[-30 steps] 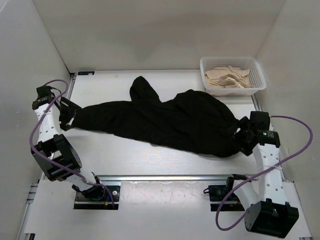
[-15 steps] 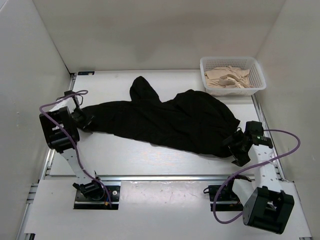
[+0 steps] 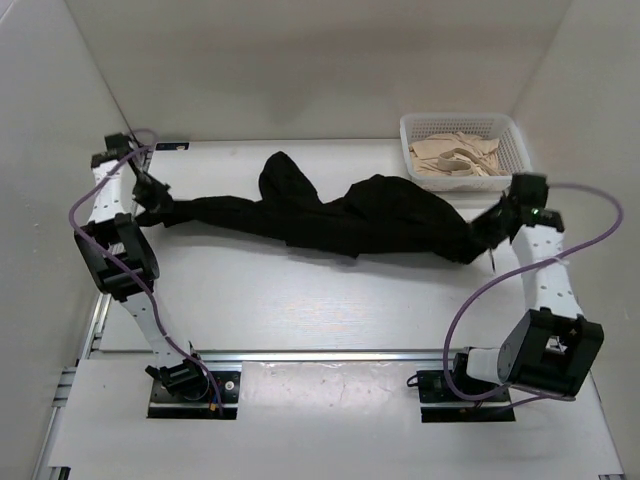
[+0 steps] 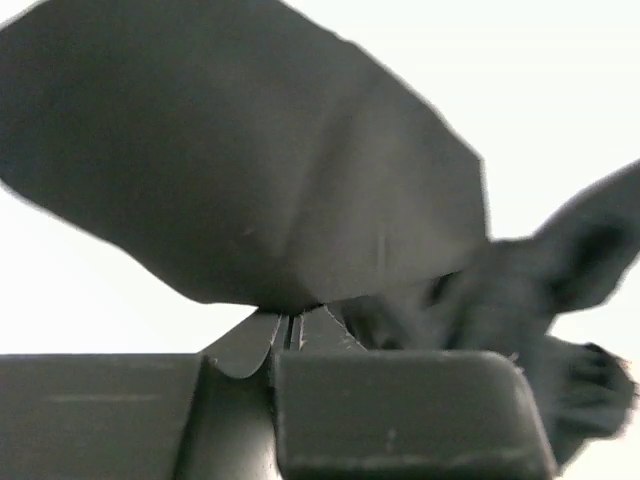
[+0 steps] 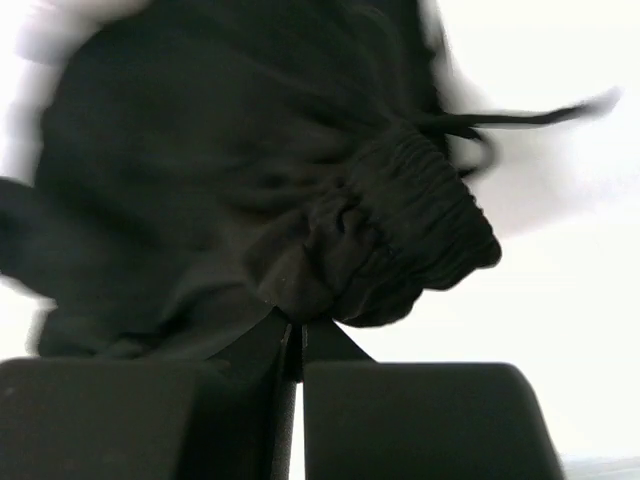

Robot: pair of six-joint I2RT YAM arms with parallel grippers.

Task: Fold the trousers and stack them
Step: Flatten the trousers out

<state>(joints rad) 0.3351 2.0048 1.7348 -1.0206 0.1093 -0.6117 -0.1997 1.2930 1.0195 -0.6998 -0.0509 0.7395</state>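
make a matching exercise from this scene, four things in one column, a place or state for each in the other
1 trousers
2 basket
3 left end effector
4 right end effector

a white, far right corner, holding beige garments
b shut on the elastic waistband
c black, stretched out left to right
d shut on the trousers' thin left end

Pairs: 1-c, 2-a, 3-d, 4-b

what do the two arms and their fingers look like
Both the left arm and right arm have white links, black joint housings and a looping purple cable. The fingers are matte black blocks tapering to thin tips.
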